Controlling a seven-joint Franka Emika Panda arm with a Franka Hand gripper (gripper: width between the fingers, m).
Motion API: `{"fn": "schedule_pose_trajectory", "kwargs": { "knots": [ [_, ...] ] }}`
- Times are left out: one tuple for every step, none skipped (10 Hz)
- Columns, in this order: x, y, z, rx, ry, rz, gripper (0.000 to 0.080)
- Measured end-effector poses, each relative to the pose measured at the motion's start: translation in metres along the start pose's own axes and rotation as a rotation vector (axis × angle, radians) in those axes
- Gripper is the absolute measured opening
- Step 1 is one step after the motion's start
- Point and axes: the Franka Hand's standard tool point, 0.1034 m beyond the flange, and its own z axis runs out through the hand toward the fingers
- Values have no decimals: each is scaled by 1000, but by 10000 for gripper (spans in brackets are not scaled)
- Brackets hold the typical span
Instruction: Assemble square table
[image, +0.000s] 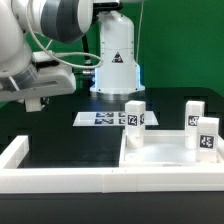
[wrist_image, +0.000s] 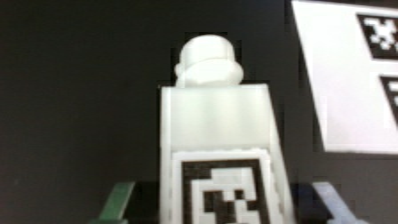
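The wrist view is filled by a white table leg (wrist_image: 217, 120). It has a black-and-white tag on its near face and a rounded screw tip (wrist_image: 210, 58) pointing away. My gripper (wrist_image: 222, 203) is shut on this leg, one finger on each side. In the exterior view the gripper (image: 38, 100) hangs above the black worktop at the exterior view's left, apart from the square table top (image: 165, 178). That white rimmed top lies at the exterior view's lower right. Three tagged legs stand upright on it (image: 135, 114) (image: 193, 112) (image: 207, 136).
The marker board (image: 105, 119) (wrist_image: 356, 80) lies flat on the worktop between the arm's base (image: 115, 60) and the table top. A long low white wall (image: 25, 160) edges the worktop at the front and at the exterior view's left.
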Motion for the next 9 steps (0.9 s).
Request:
{"fn": "schedule_pose_trajectory", "kwargs": {
  "knots": [
    [9, -2, 6, 8, 97, 18, 284],
    [14, -9, 2, 18, 169, 28, 284],
    [23, -18, -13, 35, 234, 35, 284],
    [30, -24, -28, 31, 297, 40, 284],
    [33, -35, -44, 30, 337, 49, 284],
    [37, -44, -60, 26, 408, 54, 284],
    [38, -54, -74, 12, 458, 56, 284],
    [43, -56, -85, 7, 537, 60, 284],
    [44, -50, -85, -17, 620, 61, 284]
  ]
}}
